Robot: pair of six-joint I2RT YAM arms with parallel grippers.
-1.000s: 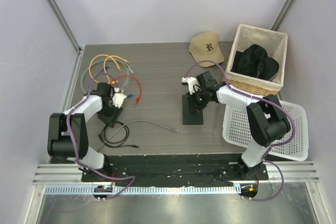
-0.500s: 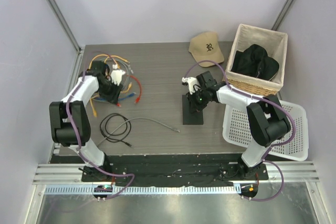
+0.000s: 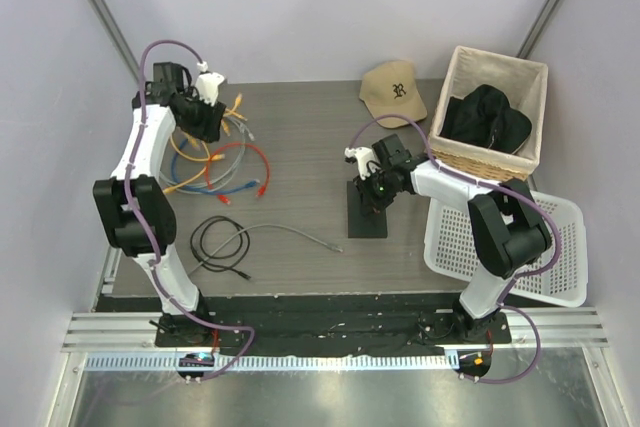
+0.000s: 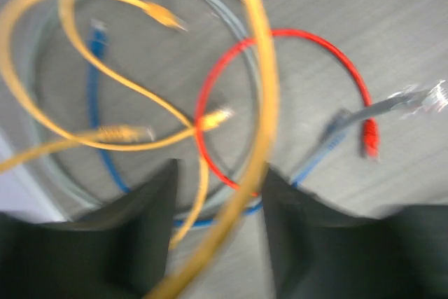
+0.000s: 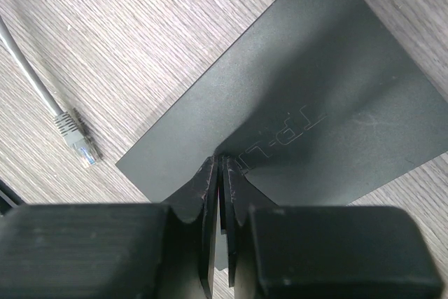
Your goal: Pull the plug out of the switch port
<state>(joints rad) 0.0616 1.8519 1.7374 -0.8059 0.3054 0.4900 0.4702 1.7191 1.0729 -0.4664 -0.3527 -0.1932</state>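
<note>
Two risks are judged from here: the switch (image 3: 367, 215), lying right of the desk's centre, could be skidded if the right gripper (image 5: 218, 166), fingers pressed together tip-down on its smooth lid, is slid sideways; and the cable pile (image 3: 225, 162) by the far left corner could be dragged by the yellow cable (image 4: 255, 103) threaded between the parted fingers of the left gripper (image 4: 218, 194), though whether it is pinched cannot be told. In the right wrist view a grey plug (image 5: 78, 139) is shown lying free, just beside the switch's corner, not touching.

White-shelled left arm (image 3: 137, 147), right arm (image 3: 440, 179), black joints (image 3: 118, 212), purple cables (image 3: 147, 57), black right pincer (image 5: 218, 167).
</note>
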